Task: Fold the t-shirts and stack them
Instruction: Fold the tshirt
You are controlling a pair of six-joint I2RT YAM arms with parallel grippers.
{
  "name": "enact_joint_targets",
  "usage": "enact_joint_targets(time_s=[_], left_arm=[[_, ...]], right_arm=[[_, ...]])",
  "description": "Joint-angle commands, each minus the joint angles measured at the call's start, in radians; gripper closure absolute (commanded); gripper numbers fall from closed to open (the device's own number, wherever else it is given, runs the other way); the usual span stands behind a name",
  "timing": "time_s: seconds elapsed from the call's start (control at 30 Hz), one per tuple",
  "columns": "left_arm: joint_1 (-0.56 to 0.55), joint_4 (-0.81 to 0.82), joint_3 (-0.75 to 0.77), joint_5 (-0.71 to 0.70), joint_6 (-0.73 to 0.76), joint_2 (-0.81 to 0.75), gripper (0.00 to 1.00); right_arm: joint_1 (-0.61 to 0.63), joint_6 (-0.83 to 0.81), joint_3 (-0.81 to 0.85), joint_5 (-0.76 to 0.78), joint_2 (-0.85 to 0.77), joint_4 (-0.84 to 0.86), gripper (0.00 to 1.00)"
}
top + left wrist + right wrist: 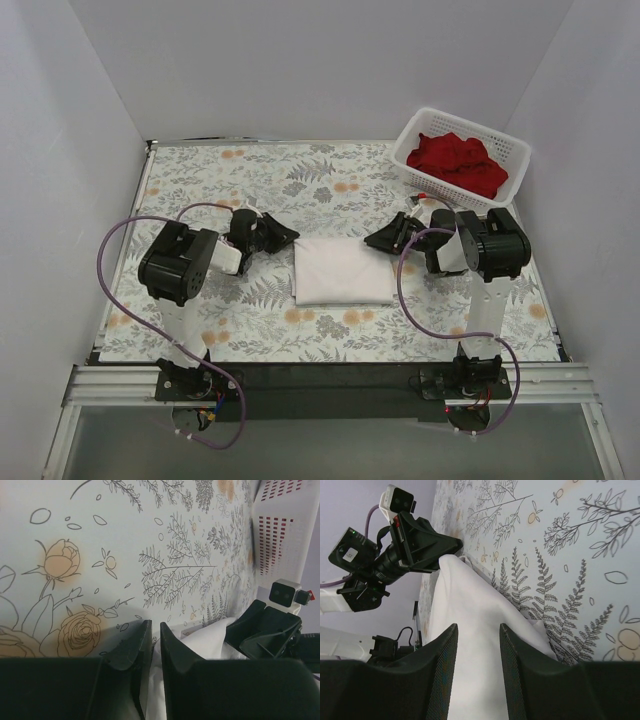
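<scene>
The white t-shirt [341,270] lies folded into a flat rectangle in the middle of the table. My left gripper [291,236] is at its far left corner. In the left wrist view its jaws [155,625] stand almost together, with white fabric [210,637] in the narrow gap. My right gripper [370,241] is at the far right corner. In the right wrist view it [477,627] is open, with the white shirt [470,610] lying between and under its fingers. The red t-shirts [458,160] lie crumpled in the basket.
The white lattice basket [420,125] stands at the back right corner and also shows in the left wrist view [280,525]. A floral cloth [250,170] covers the table. White walls close in the left, back and right sides.
</scene>
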Motion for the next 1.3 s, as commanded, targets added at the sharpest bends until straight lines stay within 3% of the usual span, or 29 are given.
enact_joint_targets(time_s=[0.0,0.17,0.43,0.6,0.77,0.93,1.1,1.27], left_arm=[[0.001,0.000,0.011,0.004,0.007,0.028,0.88],[0.015,-0.003,-0.001,-0.012,0.001,-0.022,0.87],[0.022,-0.184,0.009,-0.171,0.068,-0.286,0.72],[-0.011,-0.271,-0.058,-0.124,0.042,-0.453,0.67],[-0.108,-0.253,-0.184,-0.070,0.009,-0.564,0.73],[-0.244,-0.184,-0.296,-0.062,-0.042,-0.550,0.78],[-0.254,-0.011,-0.443,-0.022,-0.161,-0.444,0.83],[-0.254,-0.018,-0.494,-0.044,-0.191,-0.470,0.86]], right_arm=[[-0.025,-0.004,0.012,0.031,0.024,0.059,0.54],[-0.030,0.028,0.003,0.005,-0.059,0.052,0.54],[-0.028,0.030,-0.037,-0.022,-0.268,-0.021,0.54],[-0.028,0.029,-0.168,-0.053,-0.369,-0.021,0.54],[-0.028,0.004,-0.294,-0.090,-0.437,-0.019,0.54],[-0.030,-0.060,-0.415,-0.096,-0.394,-0.014,0.54],[-0.068,-0.129,-0.465,-0.099,-0.297,-0.011,0.55],[-0.132,-0.149,-0.511,-0.110,-0.277,-0.021,0.56]])
